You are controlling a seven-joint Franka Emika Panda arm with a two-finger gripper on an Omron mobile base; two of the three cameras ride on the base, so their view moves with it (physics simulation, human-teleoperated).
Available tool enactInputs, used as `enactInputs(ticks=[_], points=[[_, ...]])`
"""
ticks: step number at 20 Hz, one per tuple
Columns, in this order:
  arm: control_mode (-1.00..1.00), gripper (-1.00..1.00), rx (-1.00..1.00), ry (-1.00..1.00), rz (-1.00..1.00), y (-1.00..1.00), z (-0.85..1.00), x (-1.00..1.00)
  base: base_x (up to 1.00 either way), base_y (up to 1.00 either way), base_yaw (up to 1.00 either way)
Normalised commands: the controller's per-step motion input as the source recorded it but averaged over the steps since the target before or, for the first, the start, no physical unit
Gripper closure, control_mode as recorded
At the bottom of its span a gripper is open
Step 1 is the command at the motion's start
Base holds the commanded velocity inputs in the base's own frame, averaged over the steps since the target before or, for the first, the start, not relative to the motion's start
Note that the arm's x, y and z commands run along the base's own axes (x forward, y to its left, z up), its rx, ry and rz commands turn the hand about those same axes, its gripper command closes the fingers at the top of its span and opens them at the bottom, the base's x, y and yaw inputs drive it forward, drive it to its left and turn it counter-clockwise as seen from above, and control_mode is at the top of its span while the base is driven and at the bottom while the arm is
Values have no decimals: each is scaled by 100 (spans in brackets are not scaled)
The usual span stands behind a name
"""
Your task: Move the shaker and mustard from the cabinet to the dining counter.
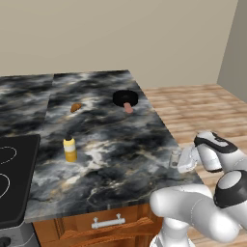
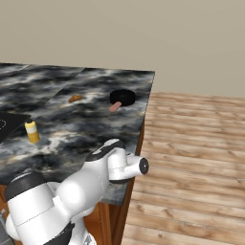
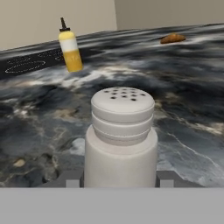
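Right up close, the shaker (image 3: 122, 140) sits pinched in the claw (image 3: 119, 178). Set it down flat on the dining counter (image 3: 183, 109), then let go slowly; the mustard (image 3: 70, 48) waits upper left.

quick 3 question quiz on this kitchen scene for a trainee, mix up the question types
1. True or false: the mustard stands upright on the dining counter.
2. What sits between the fingers of the gripper? A) mustard B) shaker C) pan
3. Fill in: the black pan lies near the counter's far ____ corner, seen from the robot.

Key
1. True.
2. B, the shaker.
3. Right.
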Motion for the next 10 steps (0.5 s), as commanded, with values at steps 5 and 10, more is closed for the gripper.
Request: enactInputs(ticks=[5,10], points=[[-100,100,0,-2,0,0,-11,0,0,0,0],[-100,100,0,-1,0,0,-6,0,0,0,0]])
